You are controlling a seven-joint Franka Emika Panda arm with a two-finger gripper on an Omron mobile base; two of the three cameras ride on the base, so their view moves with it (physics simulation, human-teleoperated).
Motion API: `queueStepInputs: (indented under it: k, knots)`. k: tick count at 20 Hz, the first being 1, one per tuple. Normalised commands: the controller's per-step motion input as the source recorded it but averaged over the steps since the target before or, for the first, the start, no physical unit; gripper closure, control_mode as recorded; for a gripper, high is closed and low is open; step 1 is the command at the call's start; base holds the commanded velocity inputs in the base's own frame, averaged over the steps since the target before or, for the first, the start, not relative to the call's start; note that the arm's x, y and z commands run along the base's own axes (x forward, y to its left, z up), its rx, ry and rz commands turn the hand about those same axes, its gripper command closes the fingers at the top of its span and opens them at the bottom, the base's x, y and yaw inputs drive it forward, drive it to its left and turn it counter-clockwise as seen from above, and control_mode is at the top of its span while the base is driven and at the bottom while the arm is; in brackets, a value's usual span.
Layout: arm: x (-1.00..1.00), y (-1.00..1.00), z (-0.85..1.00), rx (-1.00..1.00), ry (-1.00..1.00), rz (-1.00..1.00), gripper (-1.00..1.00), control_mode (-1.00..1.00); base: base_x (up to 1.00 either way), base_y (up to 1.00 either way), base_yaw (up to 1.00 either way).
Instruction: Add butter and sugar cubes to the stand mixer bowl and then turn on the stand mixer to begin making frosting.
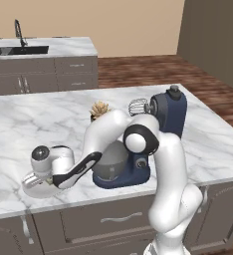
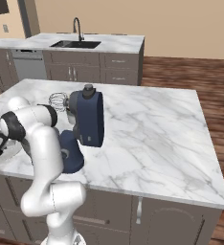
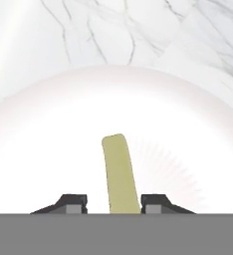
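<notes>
Narrowed around a thin pale yellow-green butter stick (image 3: 120,174) lying on a round white plate (image 3: 49,149) near the marble island counter's (image 1: 19,124) front edge, the robot's two-finger gripper (image 3: 113,203) shows a dark fingertip on each side, contact unclear, with the navy-blue stand mixer (image 1: 161,124) and its grey metal bowl (image 1: 111,162) beyond.

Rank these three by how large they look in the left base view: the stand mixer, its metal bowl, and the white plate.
1. stand mixer, clearly the largest.
2. stand mixer bowl and white plate look alike in width; the arm hides part of each, and the plate lies nearer the camera, so I leave these two unranked.
</notes>
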Motion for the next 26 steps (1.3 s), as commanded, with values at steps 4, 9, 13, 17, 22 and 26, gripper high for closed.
queueStepInputs:
  k: [4, 9, 13, 17, 22, 26]
  knots:
    - [0.01, 0.00, -0.11, 0.00, 0.03, 0.00, 1.00, -1.00, 0.00, 0.00, 0.00]
    - [0.00, 0.00, 0.00, 0.00, 0.02, 0.00, 1.00, -1.00, 0.00, 0.00, 0.00]
    - [0.06, -0.01, 0.12, 0.00, 0.02, -0.04, 1.00, -1.00, 0.00, 0.00, 0.00]
    - [0.00, -0.03, 0.94, 0.00, 0.01, 0.00, 1.00, -1.00, 0.00, 0.00, 0.00]
    - [0.00, 0.00, 1.00, 0.00, 0.01, -0.04, 1.00, -1.00, 0.00, 0.00, 0.00]
    - [-0.02, -0.02, 0.99, 0.00, 0.01, -0.09, 1.00, -1.00, 0.00, 0.00, 0.00]
